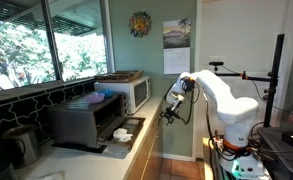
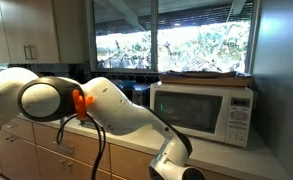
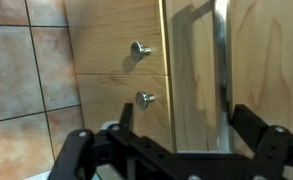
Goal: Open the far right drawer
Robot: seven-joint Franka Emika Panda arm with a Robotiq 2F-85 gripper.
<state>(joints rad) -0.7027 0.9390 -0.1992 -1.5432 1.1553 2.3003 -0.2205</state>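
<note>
Far right drawer (image 3: pixel 116 115) is sitting closed, bar handle showing, ahead of the gripper (image 3: pixel 173 158) in the wrist view; gripper fingers (image 3: pixel 76 150) are standing wide apart, holding nothing.

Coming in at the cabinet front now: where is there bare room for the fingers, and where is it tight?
Wrist view: bare wood lies between the lower knob and the bar handle, and brown tiles border the cabinet's other side. The open gripper faces that wood. The countertop is crowded at its far end by the toaster oven and microwave.
</note>
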